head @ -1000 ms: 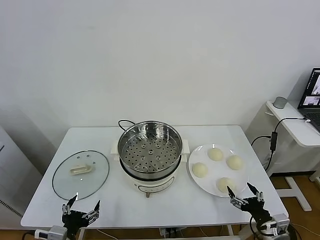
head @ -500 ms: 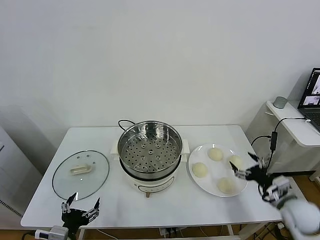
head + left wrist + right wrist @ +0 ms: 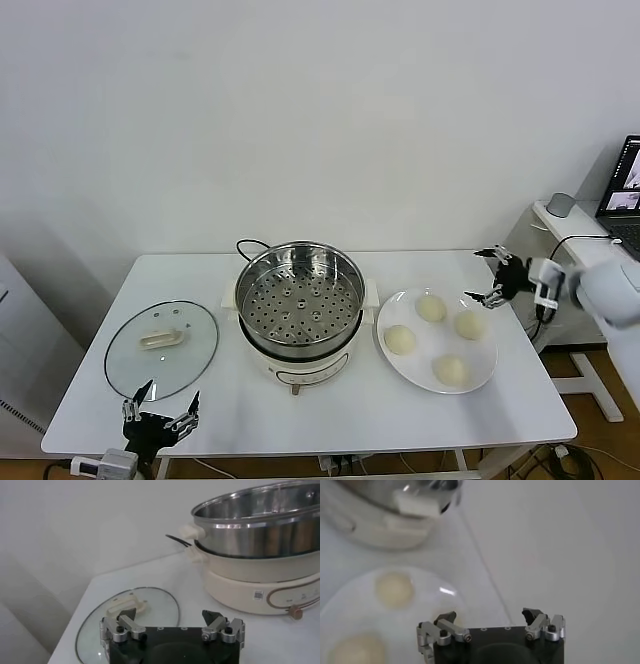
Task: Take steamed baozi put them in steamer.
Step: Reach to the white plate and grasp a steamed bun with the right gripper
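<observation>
Several pale round steamed baozi (image 3: 431, 308) lie on a white plate (image 3: 425, 352) at the table's right. The shiny steel steamer (image 3: 300, 298) stands empty on its white cooker base at the table's middle. My right gripper (image 3: 476, 275) hovers open over the plate's far right edge, just beyond the baozi (image 3: 469, 325), holding nothing. In the right wrist view the open gripper (image 3: 489, 615) faces the plate (image 3: 350, 610) with a baozi (image 3: 394, 589) ahead and the steamer (image 3: 380, 510) beyond. My left gripper (image 3: 165, 402) waits open and empty at the table's front left edge.
A round glass lid (image 3: 162, 345) lies flat at the table's left; in the left wrist view the lid (image 3: 155, 602) sits just ahead of the open left gripper (image 3: 169, 615), with the steamer (image 3: 260, 525) beyond. A side desk (image 3: 585, 245) with a laptop stands right of the table.
My right arm has swung up from the table's front right corner to above the plate's far right edge. The left arm has not moved.
</observation>
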Controlling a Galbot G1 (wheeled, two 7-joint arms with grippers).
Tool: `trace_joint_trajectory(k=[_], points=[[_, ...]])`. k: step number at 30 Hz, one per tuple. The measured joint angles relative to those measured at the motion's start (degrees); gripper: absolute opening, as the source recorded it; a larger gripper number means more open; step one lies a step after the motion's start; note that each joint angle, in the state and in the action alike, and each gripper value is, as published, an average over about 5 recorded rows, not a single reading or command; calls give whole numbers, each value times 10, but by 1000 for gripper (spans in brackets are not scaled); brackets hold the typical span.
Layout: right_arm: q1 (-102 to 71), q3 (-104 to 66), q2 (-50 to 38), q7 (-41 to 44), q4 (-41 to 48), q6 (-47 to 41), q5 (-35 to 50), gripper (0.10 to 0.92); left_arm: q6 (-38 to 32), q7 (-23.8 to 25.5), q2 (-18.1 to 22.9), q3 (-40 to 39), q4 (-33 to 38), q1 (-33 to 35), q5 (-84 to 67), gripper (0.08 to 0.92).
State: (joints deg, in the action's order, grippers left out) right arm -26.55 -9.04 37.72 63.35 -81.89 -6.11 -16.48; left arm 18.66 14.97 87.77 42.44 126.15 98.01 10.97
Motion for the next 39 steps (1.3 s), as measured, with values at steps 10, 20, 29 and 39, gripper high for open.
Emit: trace_joint_trajectory(k=[10, 20, 29, 39], points=[[139, 155, 63, 79, 131, 32, -93, 823, -4, -1, 10, 9, -8, 3, 0, 823], [174, 186, 147, 84, 244, 61, -158, 823, -8, -4, 16, 11, -8, 12, 3, 823], [182, 178, 205, 83, 313, 88, -214, 823, -10, -4, 16, 8, -6, 16, 10, 823], [182, 163, 242, 81, 362, 103, -259, 823, -10, -2, 17, 9, -7, 19, 11, 823]])
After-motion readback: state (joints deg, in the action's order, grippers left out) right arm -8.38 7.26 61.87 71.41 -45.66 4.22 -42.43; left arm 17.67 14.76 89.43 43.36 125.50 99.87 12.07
